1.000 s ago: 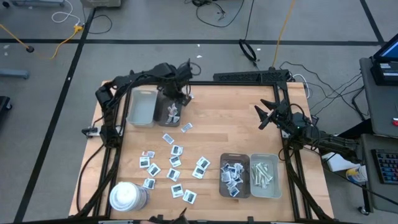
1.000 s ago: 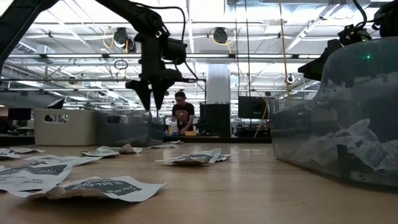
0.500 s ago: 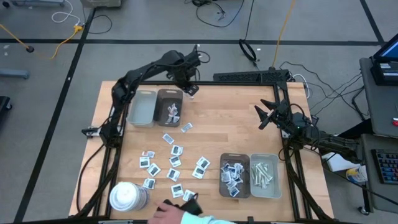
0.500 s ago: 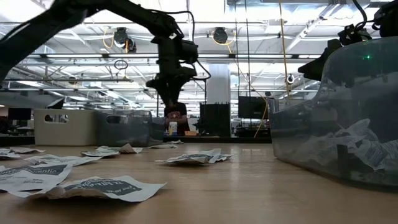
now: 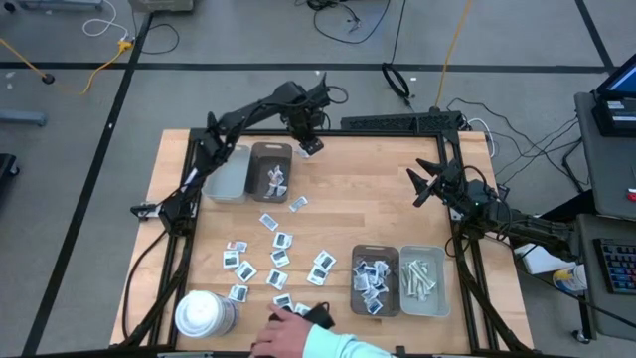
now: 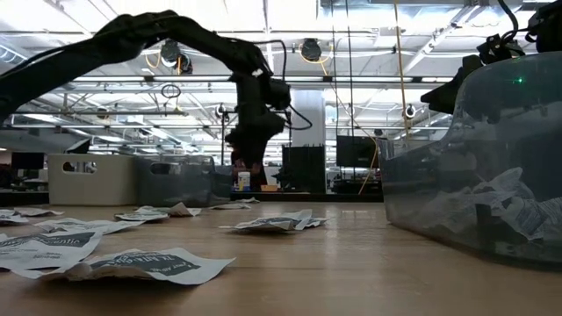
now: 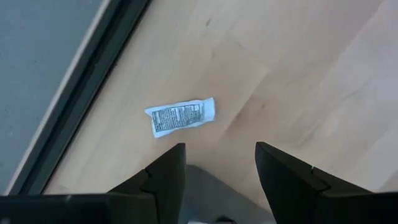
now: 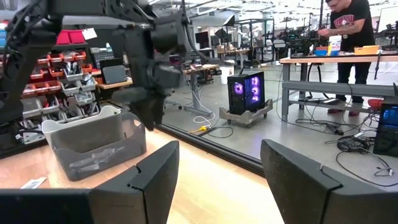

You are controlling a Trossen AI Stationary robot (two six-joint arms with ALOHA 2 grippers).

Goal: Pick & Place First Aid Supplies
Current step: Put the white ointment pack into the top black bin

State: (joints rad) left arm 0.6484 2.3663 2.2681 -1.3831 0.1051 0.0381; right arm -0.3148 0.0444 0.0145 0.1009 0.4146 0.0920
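Since a second ago my left gripper (image 5: 309,134) has swung off the dark grey tray (image 5: 271,171) to the table's far edge, and a packet (image 7: 181,116) now lies there beneath its spread, empty fingers (image 7: 165,171). That arm reaches long and low from its base. More square packets (image 5: 279,261) scatter nearer than that tray, beside a white cylinder (image 5: 204,313). Inside the tray sit a few packets; the pale tray (image 5: 228,171) touching it looks bare. A second pair of trays (image 5: 397,281) holds packets and wrapped strips (image 5: 419,274). A person's hand (image 5: 288,333) has reached in. My right gripper (image 5: 425,186) waits, fingers parted.
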